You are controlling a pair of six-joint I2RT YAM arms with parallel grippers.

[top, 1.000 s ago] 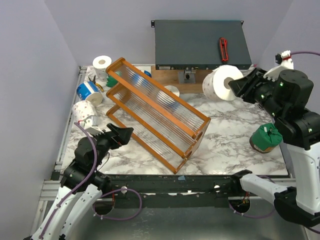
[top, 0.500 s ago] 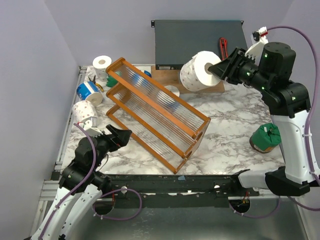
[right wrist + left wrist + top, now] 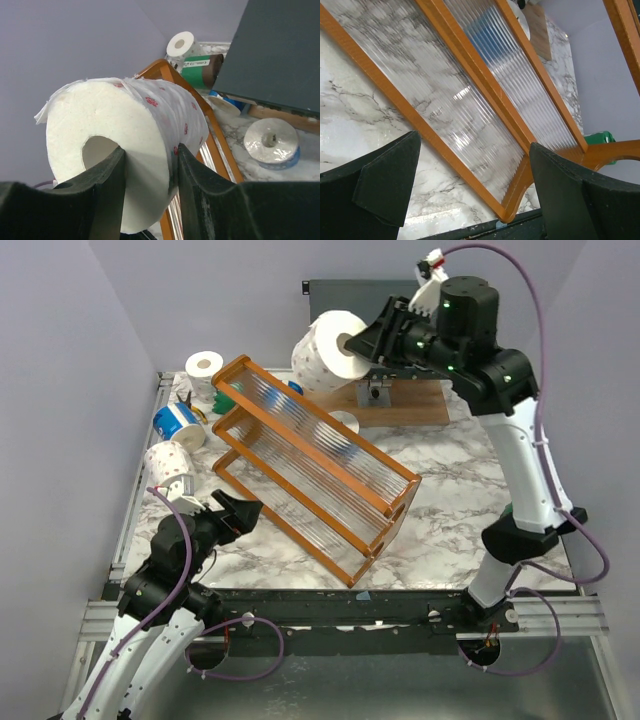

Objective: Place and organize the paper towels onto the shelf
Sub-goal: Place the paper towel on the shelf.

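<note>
two arms, one shelf, and six paper towels that count cleanly from above. at the near left the left gripper [image 3: 237, 505] hangs low over the marble table [image 3: 450, 490]. its black fingers [image 3: 385, 185] are spread wide with nothing between them, facing the shelf's lowest tier.

beyond it three rolls sit at the table's left edge. they are a patterned white roll [image 3: 170, 465], a blue-wrapped roll [image 3: 178, 424] and a bare white roll [image 3: 205, 365] standing on end with its hollow core up. a green-wrapped roll [image 3: 222, 400] is mostly hidden behind the shelf [image 3: 310, 465]. the shelf is a long rack set diagonally, with three stepped tiers of clear ribbed plastic in an orange-brown wooden frame. a film-wrapped roll [image 3: 345, 422] lies just behind its top rail, and a blue sliver near it is too cut off to name.

the sixth, a fat red-printed roll [image 3: 328, 352], is up in the air over the back of the table. the right gripper [image 3: 365, 343] pinches it through its wall, one finger in the core and one outside. the roll and arm cover much of the dark grey metal box [image 3: 280, 50]. a green bundle [image 3: 597, 137] at far right is hard to make out.
</note>
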